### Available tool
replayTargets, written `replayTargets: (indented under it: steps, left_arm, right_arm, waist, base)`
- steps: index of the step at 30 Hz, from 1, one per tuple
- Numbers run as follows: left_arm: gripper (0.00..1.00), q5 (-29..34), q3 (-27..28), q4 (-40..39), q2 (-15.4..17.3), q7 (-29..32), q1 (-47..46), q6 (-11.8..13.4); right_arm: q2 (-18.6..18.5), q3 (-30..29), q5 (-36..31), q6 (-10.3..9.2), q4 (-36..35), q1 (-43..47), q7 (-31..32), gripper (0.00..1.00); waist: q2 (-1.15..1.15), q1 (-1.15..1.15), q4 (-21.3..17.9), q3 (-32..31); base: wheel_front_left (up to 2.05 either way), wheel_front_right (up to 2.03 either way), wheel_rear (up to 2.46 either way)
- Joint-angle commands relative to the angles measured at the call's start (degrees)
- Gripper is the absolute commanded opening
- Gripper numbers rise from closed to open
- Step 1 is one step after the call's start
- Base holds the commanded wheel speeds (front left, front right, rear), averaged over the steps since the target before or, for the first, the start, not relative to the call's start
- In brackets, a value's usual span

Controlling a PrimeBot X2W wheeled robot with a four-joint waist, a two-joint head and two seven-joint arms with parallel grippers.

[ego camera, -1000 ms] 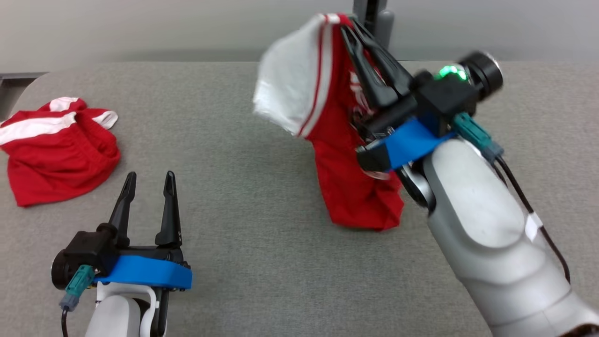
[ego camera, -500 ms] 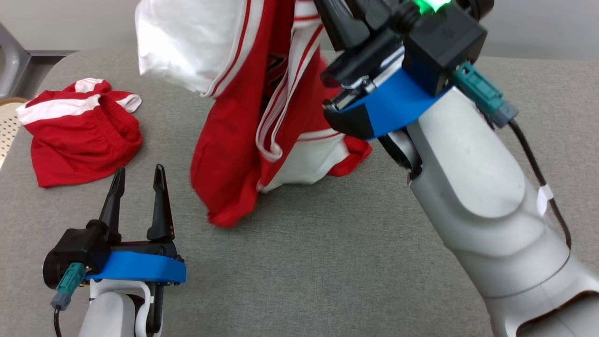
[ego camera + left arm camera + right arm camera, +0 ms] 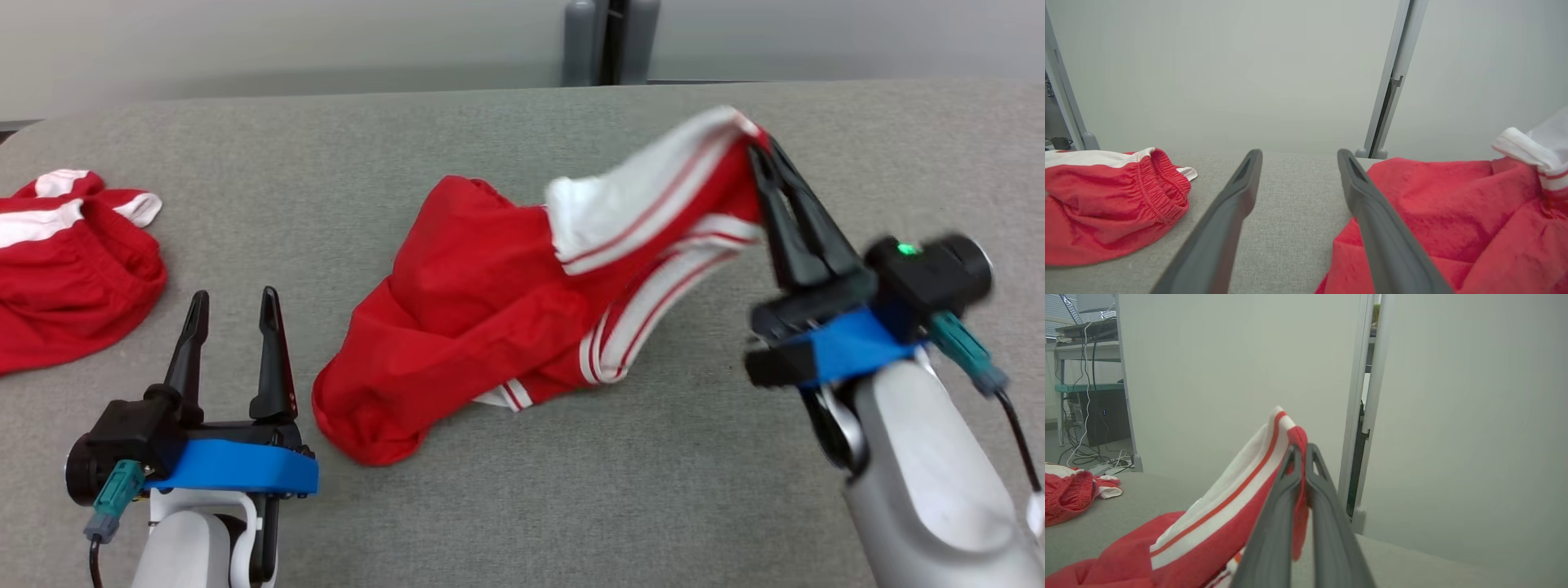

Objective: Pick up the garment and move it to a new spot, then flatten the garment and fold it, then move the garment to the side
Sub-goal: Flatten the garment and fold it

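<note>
right gripper [image 3: 761,151] fingers pressed together, pinching white-striped edge of red garment [image 3: 482,286], raised over right half of worktop [image 3: 571,490]. Cloth long axis slopes down-left to worktop centre. Crumpled low end just beside left gripper [image 3: 233,296], fingers spread, empty. Left arm likely nearer free end for flattening.

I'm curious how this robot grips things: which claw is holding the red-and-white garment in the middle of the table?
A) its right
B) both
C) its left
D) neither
A: the right gripper is pinched shut on the garment's striped edge, while the left gripper stands open, holding nothing.
</note>
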Motion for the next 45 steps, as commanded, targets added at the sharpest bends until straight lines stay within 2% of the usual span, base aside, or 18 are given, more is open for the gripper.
replayTargets:
  steps: [1, 6, 11, 16, 17, 18, 19, 26, 33, 39, 45]
  left_arm:
    - [1.00, 0.2, 0.1, -0.1, 0.2, -0.2, 0.4, -0.3]
    - [1.00, 0.4, -0.4, 0.0, 0.2, -0.2, 0.1, -0.3]
    - [1.00, 0.4, -1.2, 0.1, 0.2, -0.2, 0.2, -0.4]
    - [1.00, 0.4, -1.5, 0.2, 0.2, -0.2, 0.8, -0.4]
    - [1.00, 0.5, -1.5, 0.3, 0.2, -0.2, 0.9, -0.4]
    - [1.00, 0.5, -1.6, 0.4, 0.2, -0.2, 1.1, -0.3]
    - [1.00, 0.5, -1.6, 0.4, 0.2, -0.2, 1.1, -0.3]
    - [1.00, 0.4, -2.1, 1.0, 0.2, -0.2, 1.9, -0.6]
    - [1.00, 0.1, -2.2, 1.1, 0.2, -0.2, 3.7, -0.6]
    - [1.00, 0.2, -2.2, 1.3, 0.2, -0.2, 4.9, -0.6]
    - [1.00, 0.2, -2.3, 1.5, 0.2, -0.2, 5.3, -0.5]
  right_arm:
    - [-0.7, -2.1, -0.3, -0.04, -0.6, 3.4, 0.0, 0.00]
    - [-1.2, -11.2, -0.6, -0.04, -1.4, 12.9, 0.0, 0.00]
    - [0.6, -20.0, -0.9, -0.04, -1.1, 19.8, 0.0, 0.00]
    - [2.5, -23.6, -1.8, -0.04, -0.8, 23.3, 0.0, 0.00]
    - [2.8, -23.8, -2.0, -0.04, -0.8, 23.5, 0.0, 0.17]
    - [3.0, -24.2, -2.3, -0.04, -1.0, 23.7, 0.0, 0.92]
    - [3.3, -24.4, -2.3, -0.04, -1.3, 23.6, 0.0, 1.00]
    - [4.4, -24.3, -3.8, -0.03, -5.4, 22.3, 0.0, 1.00]
    - [5.0, -19.1, -3.8, -0.04, -9.2, 23.3, 0.0, 1.00]
    - [5.4, -13.8, -3.8, -0.03, -9.0, 25.2, 0.0, 1.00]
    - [5.7, -12.6, -3.4, -0.03, -8.3, 26.2, 0.0, 1.00]
  waist:
    - [0.00, 0.00, -0.9, -0.1]
    - [0.00, 0.00, -2.1, -0.1]
    - [0.00, 0.00, -2.6, -0.2]
    - [0.00, 0.00, -3.0, -0.8]
    - [0.00, 0.00, -3.2, -1.1]
    - [0.00, 0.00, -3.3, -1.3]
    - [0.00, 0.00, -3.3, -1.5]
    - [0.00, 0.00, -3.5, -3.6]
    - [0.00, 0.00, -3.4, -5.5]
    - [0.00, 0.00, -3.3, -6.6]
    - [0.00, 0.00, -3.1, -6.9]
  base:
    - [0.00, 0.00, 0.00]
    - [0.00, 0.00, 0.00]
    - [0.00, 0.00, 0.00]
    - [0.00, 0.00, 0.00]
    - [0.00, 0.00, 0.00]
    - [0.00, 0.00, 0.00]
    - [0.00, 0.00, 0.00]
    - [0.00, 0.00, 0.00]
    - [0.00, 0.00, 0.00]
    - [0.00, 0.00, 0.00]
    - [0.00, 0.00, 0.00]
